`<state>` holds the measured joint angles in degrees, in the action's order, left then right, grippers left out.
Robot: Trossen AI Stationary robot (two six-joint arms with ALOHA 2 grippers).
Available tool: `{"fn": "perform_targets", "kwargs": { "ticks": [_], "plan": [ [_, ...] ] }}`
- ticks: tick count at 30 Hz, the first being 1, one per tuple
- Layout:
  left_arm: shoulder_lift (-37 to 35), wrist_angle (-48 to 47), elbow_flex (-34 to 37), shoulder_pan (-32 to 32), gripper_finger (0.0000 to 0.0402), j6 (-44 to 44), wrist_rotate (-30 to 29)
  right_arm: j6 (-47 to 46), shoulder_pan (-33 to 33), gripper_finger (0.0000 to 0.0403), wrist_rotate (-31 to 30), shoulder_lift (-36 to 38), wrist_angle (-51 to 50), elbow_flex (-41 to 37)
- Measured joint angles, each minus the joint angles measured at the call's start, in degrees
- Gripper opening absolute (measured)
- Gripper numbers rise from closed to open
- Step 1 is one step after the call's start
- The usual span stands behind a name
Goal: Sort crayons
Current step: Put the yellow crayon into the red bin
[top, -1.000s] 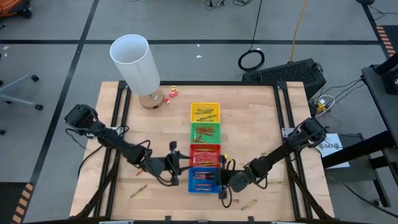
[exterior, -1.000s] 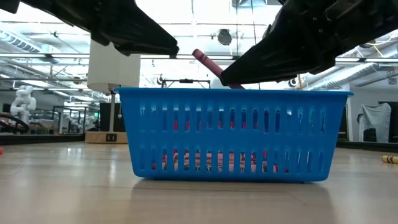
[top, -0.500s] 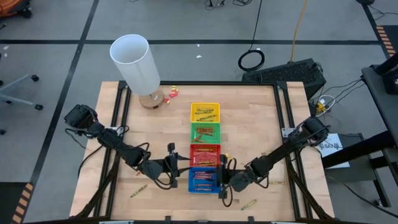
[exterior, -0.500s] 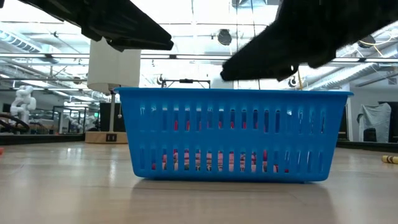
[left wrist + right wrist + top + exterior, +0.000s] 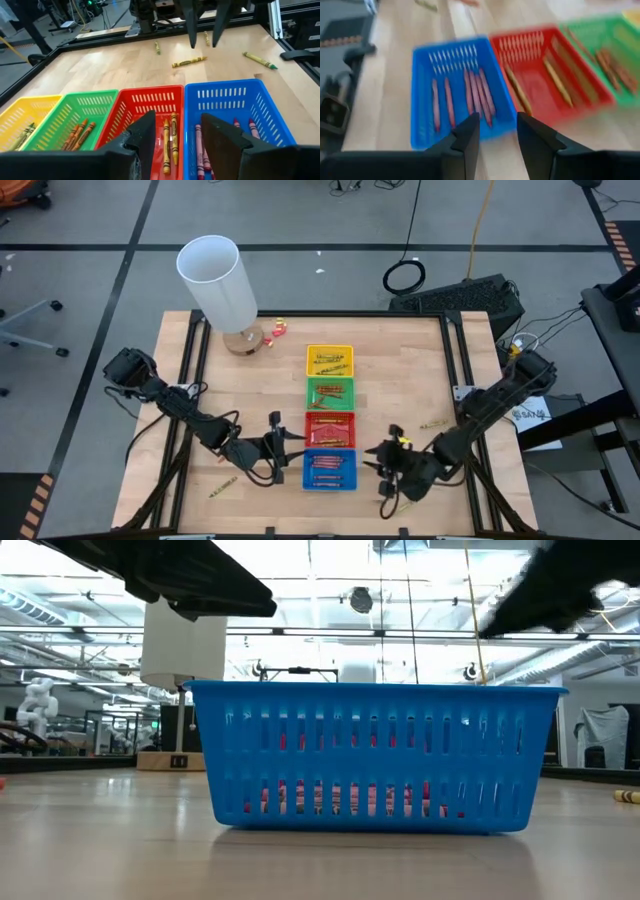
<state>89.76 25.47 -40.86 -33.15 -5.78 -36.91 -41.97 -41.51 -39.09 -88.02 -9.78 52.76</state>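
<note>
High view: right claw (image 5: 383,468) withdrawn from blue tray (image 5: 329,471), empty.

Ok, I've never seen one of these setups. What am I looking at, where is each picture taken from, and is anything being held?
Two dark robot arms work at a wooden table. One picture looks straight down, one sits level with the tabletop, and two come from cameras on the arms' wrists. Four trays stand in a row: yellow tray, green tray, red tray and blue tray, all holding crayons. A loose crayon and a few more lie on the wood, and a white cylinder stands at the far left corner. The left gripper hovers beside the red tray, open and empty. The right gripper, to the right of the blue tray, is open and empty too.
</note>
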Motion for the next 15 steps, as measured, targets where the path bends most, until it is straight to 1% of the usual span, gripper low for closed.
{"fn": "perform_targets", "kwargs": {
  "ticks": [2, 7, 10, 12, 15],
  "plan": [
    [0.0, 0.15, 0.0, 0.0, 0.0157, -0.01, 0.0, -6.43, -1.48, 0.0114, 0.71, 0.68, -6.72, -0.01],
    [0.0, 0.21, 0.0, 0.0, 0.0157, -1.45, -0.01, -23.3, -3.68, 0.0114, 8.38, 0.52, -21.35, -0.01],
    [0.0, 0.7, 0.0, 0.0, 0.0157, -1.44, 0.0, -32.95, -4.49, 0.0114, 10.95, 0.13, -29.16, -0.01],
    [0.0, 1.22, -0.01, 0.0, 0.0157, -1.46, -0.01, -37.26, -4.96, 0.0116, 11.89, 0.03, -31.94, -0.01],
    [0.0, 1.19, -0.02, 0.0, 0.0157, -1.44, -0.02, -41.48, -5.32, 0.0129, 12.41, -0.1, -33.78, -0.01]
  ]
}}
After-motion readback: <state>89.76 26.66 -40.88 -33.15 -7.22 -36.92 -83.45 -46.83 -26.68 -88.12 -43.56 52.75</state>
